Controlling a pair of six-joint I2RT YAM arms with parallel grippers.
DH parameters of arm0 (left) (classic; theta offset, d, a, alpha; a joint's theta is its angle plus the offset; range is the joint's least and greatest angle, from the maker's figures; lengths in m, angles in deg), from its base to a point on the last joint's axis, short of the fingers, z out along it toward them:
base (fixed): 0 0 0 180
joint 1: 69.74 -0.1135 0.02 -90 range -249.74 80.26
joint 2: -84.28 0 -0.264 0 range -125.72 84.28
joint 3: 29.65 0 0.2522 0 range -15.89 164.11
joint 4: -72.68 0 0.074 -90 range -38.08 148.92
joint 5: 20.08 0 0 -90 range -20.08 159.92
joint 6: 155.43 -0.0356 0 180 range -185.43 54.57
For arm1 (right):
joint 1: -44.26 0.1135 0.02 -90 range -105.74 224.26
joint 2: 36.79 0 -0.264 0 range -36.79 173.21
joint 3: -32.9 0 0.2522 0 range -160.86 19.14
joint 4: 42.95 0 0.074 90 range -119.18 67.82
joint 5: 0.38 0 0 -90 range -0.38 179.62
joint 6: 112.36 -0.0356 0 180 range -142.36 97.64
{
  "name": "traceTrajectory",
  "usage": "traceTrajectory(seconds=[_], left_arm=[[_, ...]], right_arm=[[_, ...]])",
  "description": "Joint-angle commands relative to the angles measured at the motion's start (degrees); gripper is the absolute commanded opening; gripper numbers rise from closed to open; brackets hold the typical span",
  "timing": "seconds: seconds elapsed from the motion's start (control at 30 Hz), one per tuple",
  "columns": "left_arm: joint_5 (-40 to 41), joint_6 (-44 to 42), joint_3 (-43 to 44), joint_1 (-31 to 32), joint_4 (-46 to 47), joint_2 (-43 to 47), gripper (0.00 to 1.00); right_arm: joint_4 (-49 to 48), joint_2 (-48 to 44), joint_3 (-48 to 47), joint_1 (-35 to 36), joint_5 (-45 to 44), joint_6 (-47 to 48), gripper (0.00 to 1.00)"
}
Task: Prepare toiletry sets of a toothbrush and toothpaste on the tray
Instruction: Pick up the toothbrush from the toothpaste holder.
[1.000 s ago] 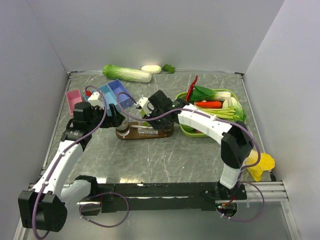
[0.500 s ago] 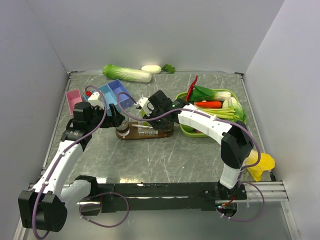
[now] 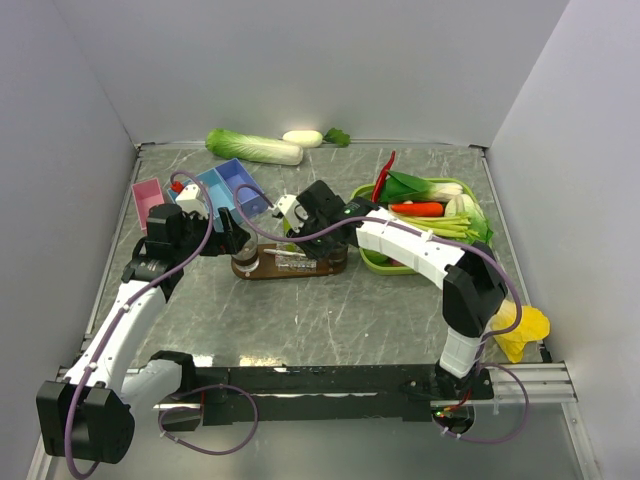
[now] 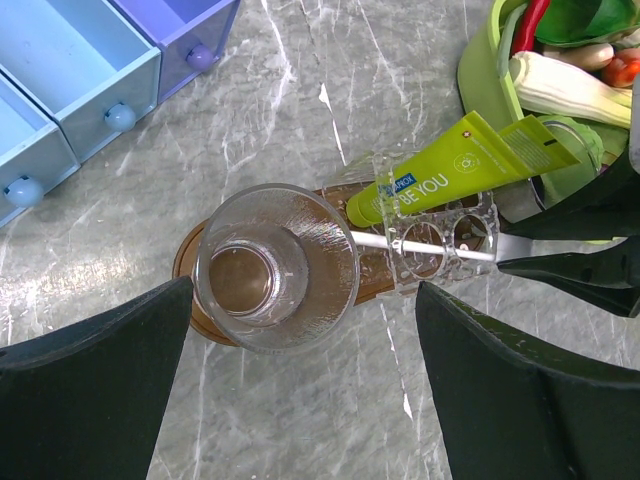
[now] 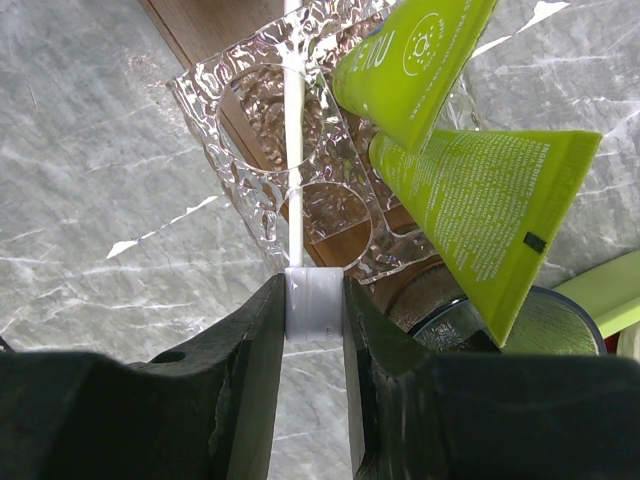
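- Grey marbled stone makes the table [image 3: 330,320]; both arms reach to its middle, where the set is being put together.
- Lime-green, the vegetable basket [image 4: 468,75] sits in the upper right of the left wrist view, just beside the work but not part of it.
- Dark brown wood, the tray [image 3: 285,272] lies flat in the centre of the top view and carries everything below.
- The left gripper [image 4: 303,310] has its jaws spread wide, one at each lower corner of its own view, with the tumbler between them. No touch shows. I judge it waits there to steady the glass or to take it.
- The tumbler [image 4: 277,265] stands upright on the left end of the tray, empty, probably meant to receive a set.
- The toothpaste [image 5: 470,200] is two light-green tubes in the upper right of the right wrist view, leaning one over the other above the right end of the tray.
- A clear holder [image 5: 225,110] with round holes rests on the tray beside the tubes.
- The right gripper [image 5: 315,310] pinches the thick end of the toothbrush, at the bottom centre of its view.
- The toothbrush [image 5: 293,150] runs straight up the frame across the holder; whether it lies on it or passes through, I cannot tell. Holding it by the end seems to leave the stick free for laying down.
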Motion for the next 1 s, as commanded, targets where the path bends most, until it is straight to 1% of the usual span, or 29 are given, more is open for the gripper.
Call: traceTrajectory(seconds=[0.0, 0.67, 0.97], left_arm=[[-1.06, -0.68, 1.86, -0.28, 2.31, 0.29, 0.97], [-1.67, -0.42, 1.6, -0.37, 2.31, 1.08, 0.97], [-2.11, -0.24, 1.34, -0.37, 2.4, 1.61, 0.97]], right_arm=[[2.24, -3.27, -1.63, 0.32, 0.22, -0.1, 0.05], [6.36, -9.6, 1.36, 1.37, -3.29, -3.08, 0.01], [7.77, -14.96, 4.7, 2.52, -5.05, -5.45, 0.0]])
